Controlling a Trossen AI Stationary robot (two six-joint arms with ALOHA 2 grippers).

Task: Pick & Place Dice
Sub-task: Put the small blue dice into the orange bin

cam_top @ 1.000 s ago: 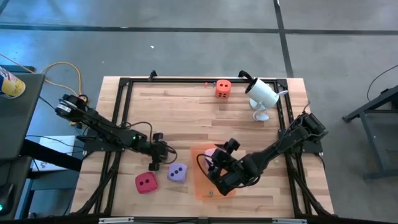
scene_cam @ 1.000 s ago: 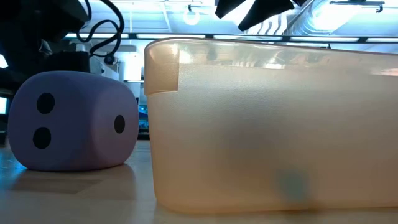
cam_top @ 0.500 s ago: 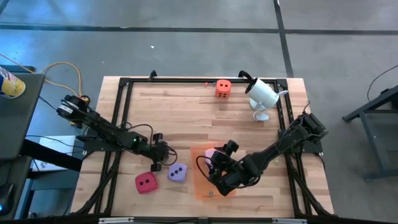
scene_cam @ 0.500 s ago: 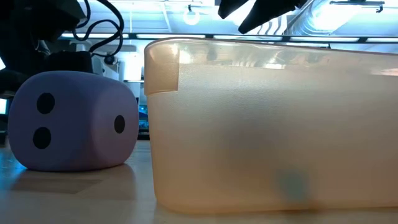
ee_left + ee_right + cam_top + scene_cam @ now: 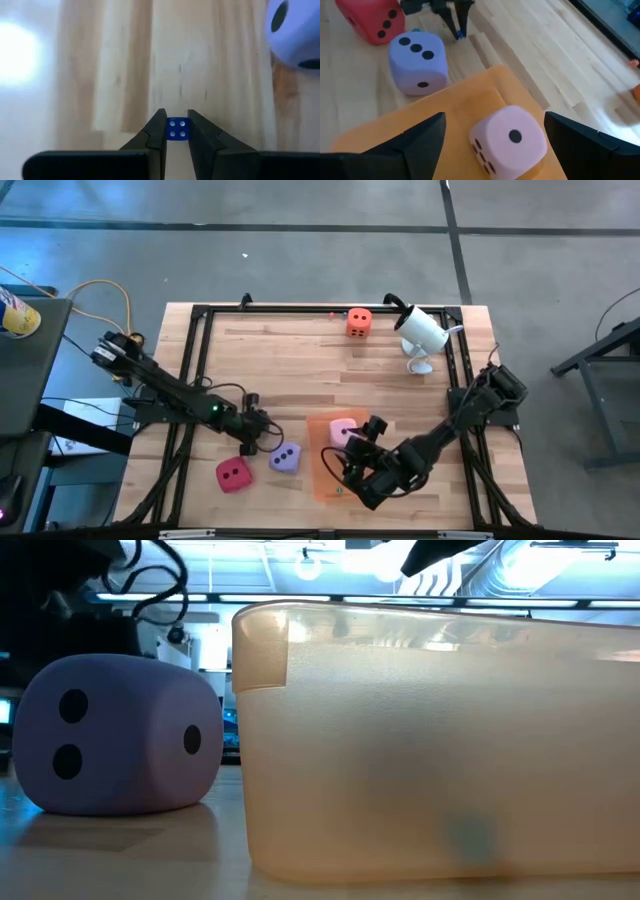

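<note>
Since a second ago, the left gripper (image 5: 177, 131) has pinched a tiny blue die (image 5: 177, 128) beside the purple die (image 5: 285, 457); small, hard-looking, best held by flat sides. Right gripper (image 5: 492, 137) hovers wide over the pink die (image 5: 508, 139) in the bin (image 5: 325, 480).

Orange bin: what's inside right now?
The pink die sits in the orange bin, with the open right gripper straddling it. In the high view the right arm covers part of the bin floor, so anything there is hidden.
</note>
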